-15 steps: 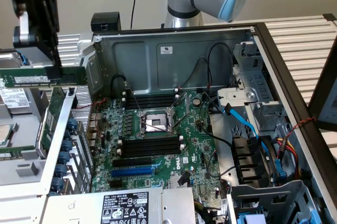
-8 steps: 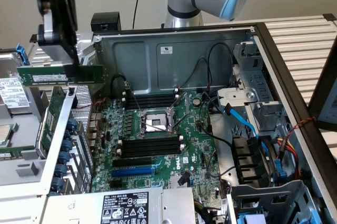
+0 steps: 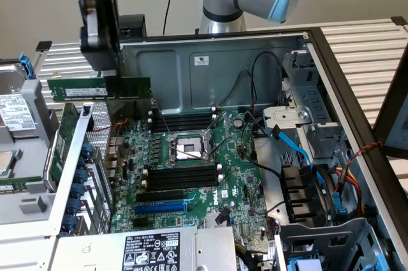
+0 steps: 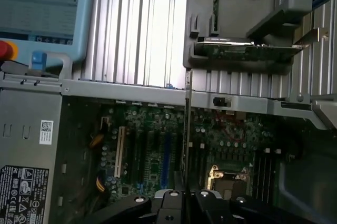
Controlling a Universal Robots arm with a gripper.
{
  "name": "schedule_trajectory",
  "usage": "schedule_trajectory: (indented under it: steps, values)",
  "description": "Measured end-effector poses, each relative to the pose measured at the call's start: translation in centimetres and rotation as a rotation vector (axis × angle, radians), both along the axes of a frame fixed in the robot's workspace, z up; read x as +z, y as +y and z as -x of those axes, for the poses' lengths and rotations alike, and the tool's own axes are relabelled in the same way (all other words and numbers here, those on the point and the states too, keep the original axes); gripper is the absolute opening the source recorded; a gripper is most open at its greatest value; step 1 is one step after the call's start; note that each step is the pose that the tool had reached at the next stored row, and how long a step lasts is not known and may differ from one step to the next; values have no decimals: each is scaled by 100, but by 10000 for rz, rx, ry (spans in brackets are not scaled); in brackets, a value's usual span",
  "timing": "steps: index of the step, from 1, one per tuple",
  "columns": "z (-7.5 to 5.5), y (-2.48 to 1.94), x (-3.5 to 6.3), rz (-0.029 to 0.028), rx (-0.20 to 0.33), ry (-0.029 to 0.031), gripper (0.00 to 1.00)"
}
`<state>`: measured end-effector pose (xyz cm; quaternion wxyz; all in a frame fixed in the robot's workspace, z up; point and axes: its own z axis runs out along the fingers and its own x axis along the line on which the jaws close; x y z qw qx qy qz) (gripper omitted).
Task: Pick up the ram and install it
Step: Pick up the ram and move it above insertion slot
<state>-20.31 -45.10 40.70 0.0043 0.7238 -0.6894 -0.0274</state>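
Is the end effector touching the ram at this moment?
Touching. The exterior view shows the end effector gripping the ram at its upper edge, with the stick held level in the air above the motherboard.

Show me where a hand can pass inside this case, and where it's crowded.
Free: the strip over the black slots, between the back wall and the CPU socket; also the ribbed tabletop outside the case on the exterior view's right. Crowded: cables and metal cage beside the board on that side.
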Motion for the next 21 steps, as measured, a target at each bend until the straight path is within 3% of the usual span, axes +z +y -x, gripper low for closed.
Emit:
schedule_trajectory:
  steps: [5, 8, 10, 12, 16, 18, 21]
  values:
    - [-165, 47, 0, 114, -1, -62, 14]
    - [-253, 96, 0, 210, 0, -130, 14]
    - [-301, 128, 0, 239, -1, -197, 14]
    - [-341, 166, 0, 249, -3, -295, 14]
    - [-405, 245, -1, 250, -6, -619, 14]
    - [-442, 272, 0, 251, -7, -738, 14]
    - [-504, 325, -2, 250, -9, -834, 14]
